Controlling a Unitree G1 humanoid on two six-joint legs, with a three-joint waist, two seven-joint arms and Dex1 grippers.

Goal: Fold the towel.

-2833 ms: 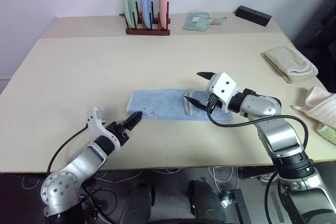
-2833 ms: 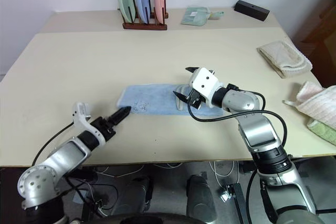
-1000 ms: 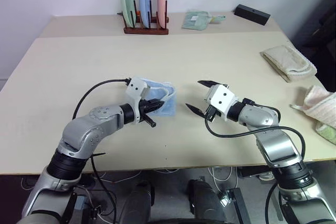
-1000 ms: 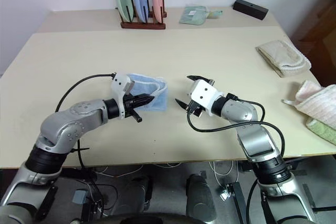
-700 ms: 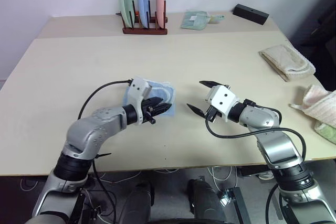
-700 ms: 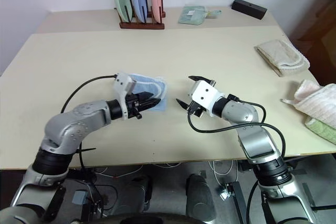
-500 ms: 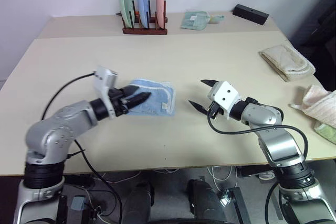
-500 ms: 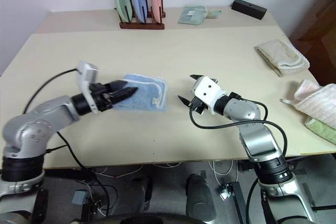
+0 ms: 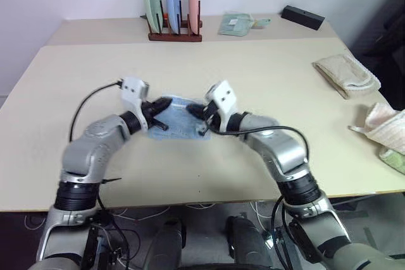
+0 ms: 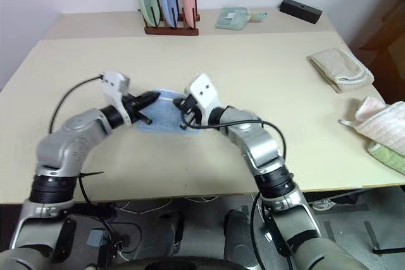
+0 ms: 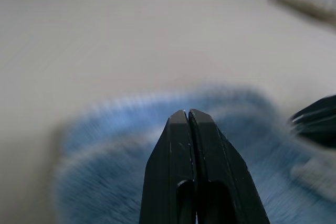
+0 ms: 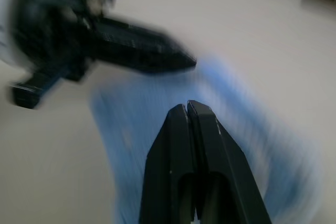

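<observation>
Towel [image 9: 179, 120], light blue and already gathered into a small folded pad, lies on the table [image 9: 266, 74] about midway between its left and right edges and closer to the near edge than the far one. Its long axis runs left to right, roughly parallel to the near edge.

Both grippers bear on it from opposite ends. The left gripper [image 9: 164, 102] comes in from the towel's left end, pointing right and slightly down, its tip over the cloth's far-left part. The right gripper [image 9: 193, 110] comes in from the right end, pointing left, its tip over the right half. The two tips sit near each other above the middle of the pad, so neither arm is clearly the nearer. In both wrist views the black fingers are pressed flat together with no cloth pinched between them; whether the tips actually touch the terry surface cannot be told.

Judging from this, any further fold turns on working across the short axis, and the arms crowding the centre leave little slack between them.

Open table surrounds the towel on every side. The plate rack [image 9: 176, 11] and the pale green dustpan [image 9: 236, 24] stand well away at the far edge, and the beige folded towel [image 9: 347, 74] lies near the right edge.
</observation>
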